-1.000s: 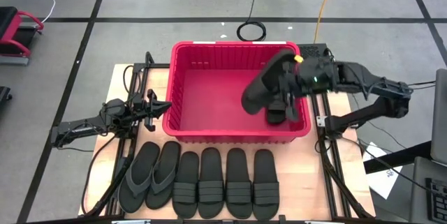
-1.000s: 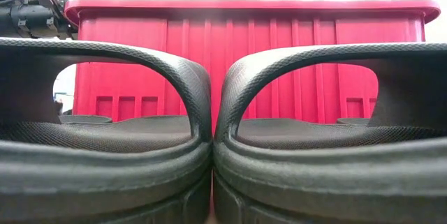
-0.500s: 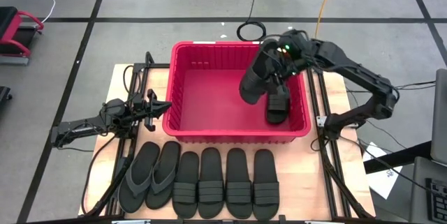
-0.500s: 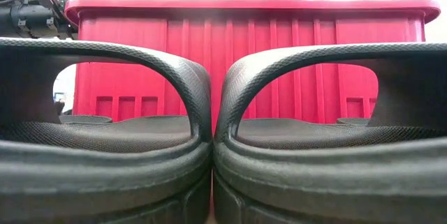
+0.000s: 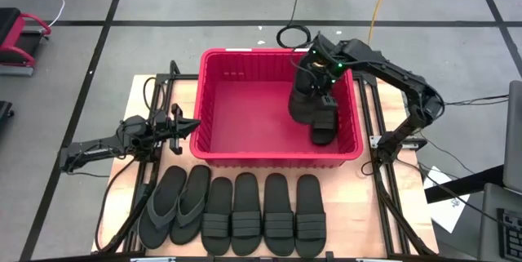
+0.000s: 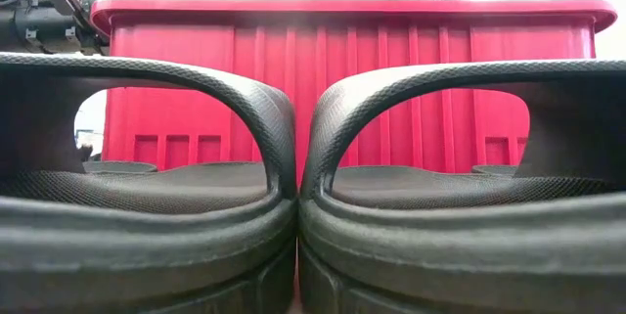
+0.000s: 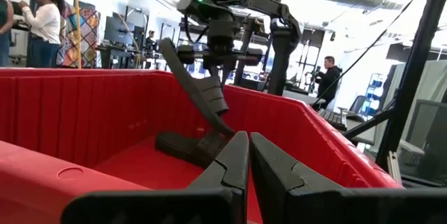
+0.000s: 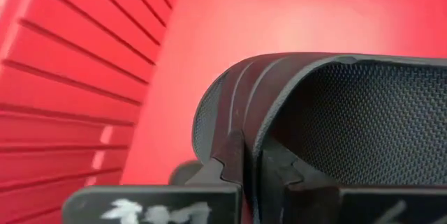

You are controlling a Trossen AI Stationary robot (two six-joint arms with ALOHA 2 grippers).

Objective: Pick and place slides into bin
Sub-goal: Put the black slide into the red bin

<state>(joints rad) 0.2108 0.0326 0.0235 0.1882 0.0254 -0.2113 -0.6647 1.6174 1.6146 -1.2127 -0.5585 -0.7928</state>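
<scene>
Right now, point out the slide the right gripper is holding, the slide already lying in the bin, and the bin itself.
held slide (image 5: 303, 103), high view, on its sole.
slide lying in the bin (image 5: 323, 125), high view, on its strap band.
bin (image 5: 245, 158), high view, on its near rim.

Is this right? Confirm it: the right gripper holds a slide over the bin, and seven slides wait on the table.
Not quite. The high view shows six slides in the row on the table, not seven. The rest stands: the right gripper holds a slide over the bin.
</scene>
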